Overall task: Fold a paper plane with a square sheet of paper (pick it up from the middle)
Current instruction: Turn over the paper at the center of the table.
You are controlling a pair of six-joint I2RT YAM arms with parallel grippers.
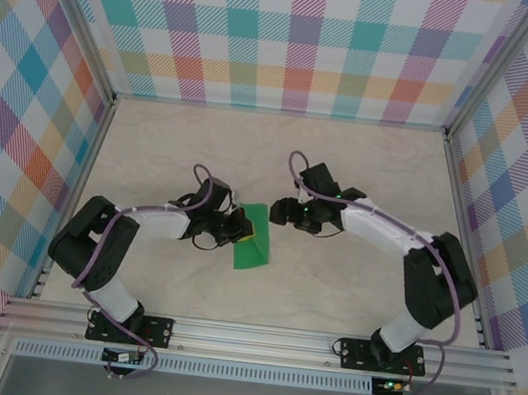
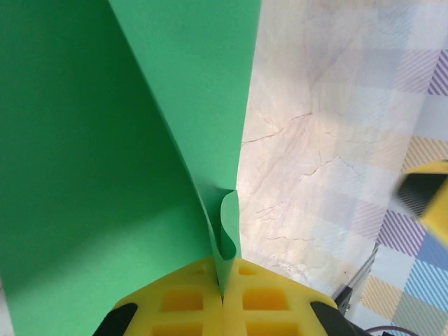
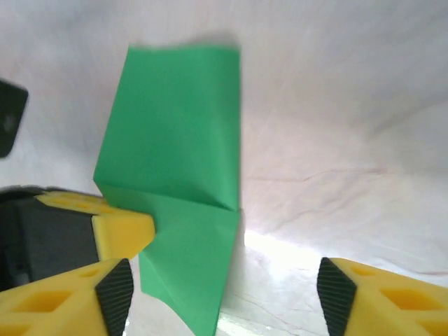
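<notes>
Your left hand [image 1: 238, 229] clamps the folded green sheet [image 1: 255, 243] by its 9 o'clock edge at the centre of the counter [image 1: 365, 162] (long axis 12 to 6); your right hand [image 1: 284, 211], jaws apart, sits at its 1 o'clock.

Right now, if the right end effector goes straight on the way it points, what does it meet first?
Most likely the folded green paper, just ahead of the open right end effector and pinched by the left end effector. Depth is unclear; it may pass slightly above.
</notes>
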